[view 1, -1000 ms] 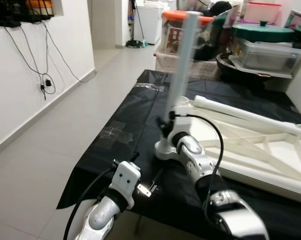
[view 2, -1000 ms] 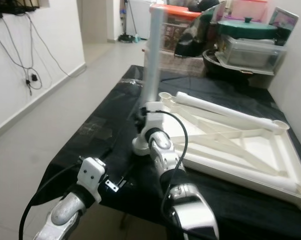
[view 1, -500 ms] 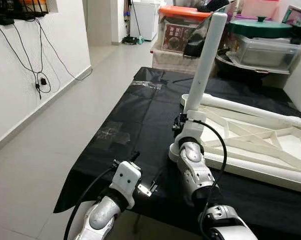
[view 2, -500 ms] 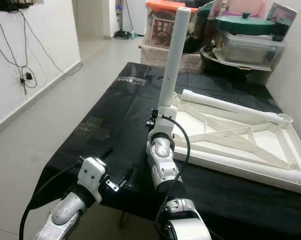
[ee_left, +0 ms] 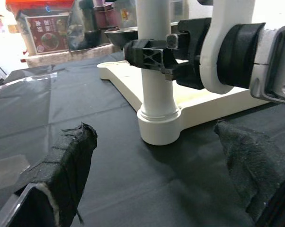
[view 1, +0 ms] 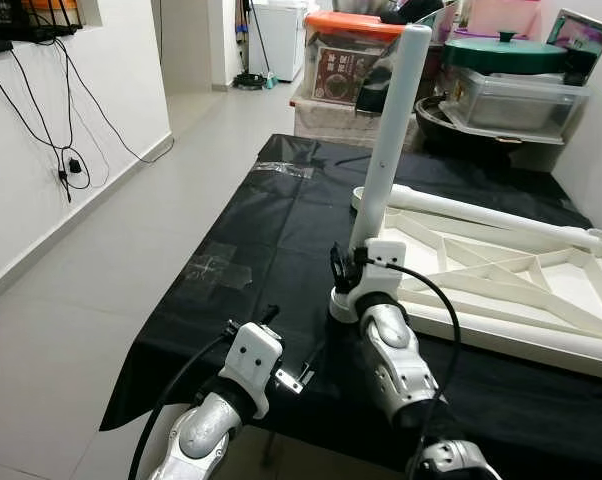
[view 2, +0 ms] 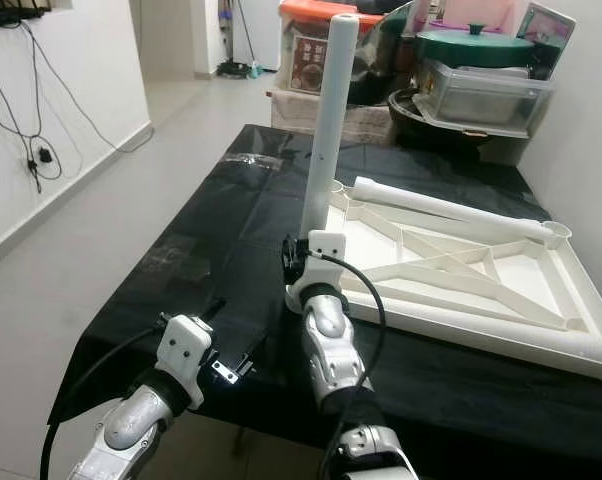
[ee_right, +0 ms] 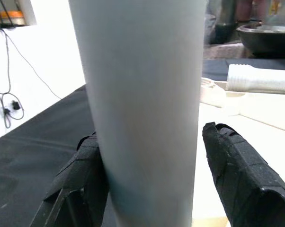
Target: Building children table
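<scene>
Crowding behind the tabletop (view 1: pixel 501 285), storage boxes (view 1: pixel 511 90); right gripper (ee_left: pixel 154 59) is open around the upright leg (view 1: pixel 386 150).

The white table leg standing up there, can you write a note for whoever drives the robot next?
Right gripper: fingers either side of the upright leg, low down; contact unclear.
Left gripper: open, holding nothing, low over the black cloth, facing the leg's base.
Tabletop lies upside down; the leg stands in its near corner socket. A second leg lies across the frame.
Left: check seating, fit remaining legs.
</scene>
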